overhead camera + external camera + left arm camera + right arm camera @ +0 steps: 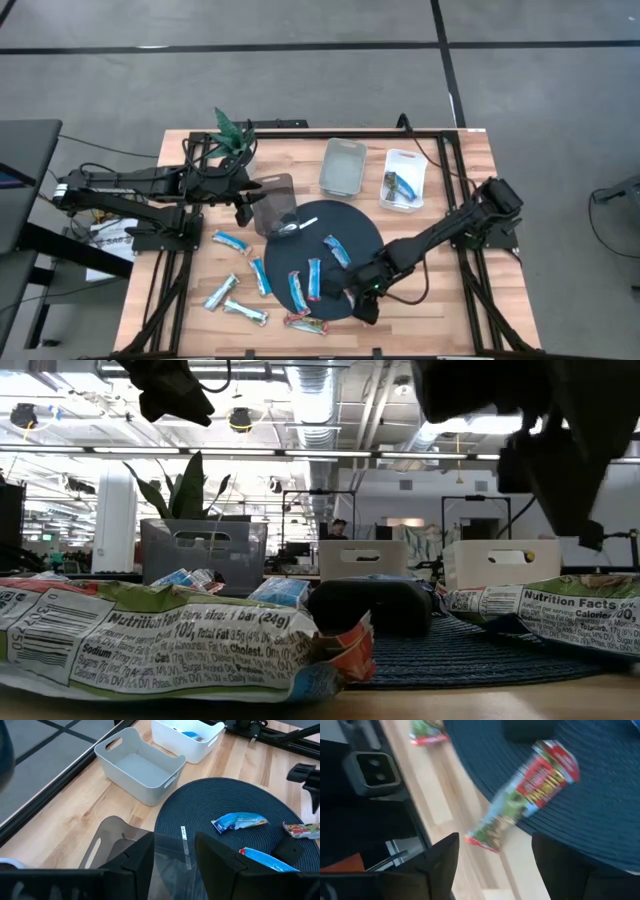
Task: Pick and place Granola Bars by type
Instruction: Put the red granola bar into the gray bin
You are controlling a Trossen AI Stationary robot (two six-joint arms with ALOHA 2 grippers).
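The right gripper [358, 300] hangs with its fingers spread wide at the near edge of the round dark mat [345, 225], and a red-and-green granola bar [526, 795] lies just ahead of the fingers, half on the mat and half over the bench [470, 300]. Blue bars [313, 278] lie beside it on the mat, others on the bare wood to the left. The left gripper [262, 192] hangs part open and empty, well above a smoky clear bin [167, 865] at the mat's far edge.
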